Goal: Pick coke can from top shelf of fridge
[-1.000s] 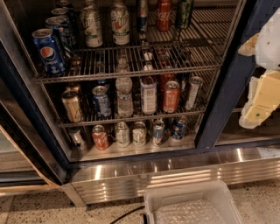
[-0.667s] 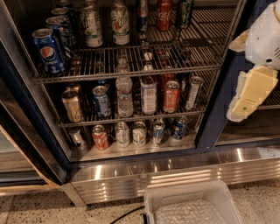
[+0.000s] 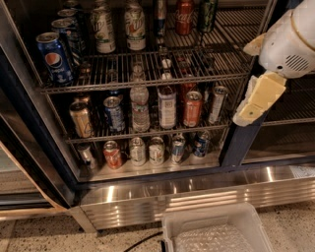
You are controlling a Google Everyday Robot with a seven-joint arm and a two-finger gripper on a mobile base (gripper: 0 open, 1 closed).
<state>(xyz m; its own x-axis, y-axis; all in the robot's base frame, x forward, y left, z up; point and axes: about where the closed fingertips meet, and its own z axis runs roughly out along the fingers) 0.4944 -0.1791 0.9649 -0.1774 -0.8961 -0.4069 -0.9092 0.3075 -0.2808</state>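
The coke can point(image 3: 184, 16), deep red with white script, stands upright at the back right of the top shelf point(image 3: 216, 61), a silvery wire rack in the open fridge point(image 3: 197, 194). Its top is cut off by the picture's upper edge. My gripper point(image 3: 257, 74), on a white arm with cream-coloured parts, hangs at the right in front of the fridge's dark door post. It is outside the shelf, to the right of and below the coke can, and is holding nothing that I can see.
Blue Pepsi cans point(image 3: 54, 56) stand at the top shelf's left, pale cans point(image 3: 103, 29) in the middle, a green can point(image 3: 207, 15) right of the coke can. Lower racks hold a bottle point(image 3: 140, 106), an orange-red can point(image 3: 193, 108) and more cans. A white bin point(image 3: 216, 229) sits on the floor.
My arm has moved left and further into view, from the right edge toward the fridge's door post. The cans have not moved.
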